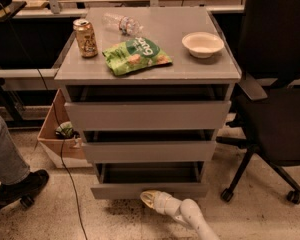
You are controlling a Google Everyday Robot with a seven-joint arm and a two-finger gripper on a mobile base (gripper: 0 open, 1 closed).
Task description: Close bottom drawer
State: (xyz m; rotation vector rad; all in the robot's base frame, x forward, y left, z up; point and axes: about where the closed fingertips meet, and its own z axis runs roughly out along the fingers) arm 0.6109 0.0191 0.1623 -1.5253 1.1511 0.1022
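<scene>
The bottom drawer is the lowest and narrowest of three grey drawers in a cabinet. It stands pulled out, and its flat grey tray shows behind the plain front panel. My gripper, white with a yellowish tip, is low near the floor. It sits right at the lower edge of the bottom drawer's front, near its middle. The arm comes in from the lower right. The middle drawer and the top drawer also stand partly out.
A can, a clear bottle, a green snack bag and a white bowl lie on the cabinet top. A black office chair stands right. A cardboard box, a cable and a person's leg are left.
</scene>
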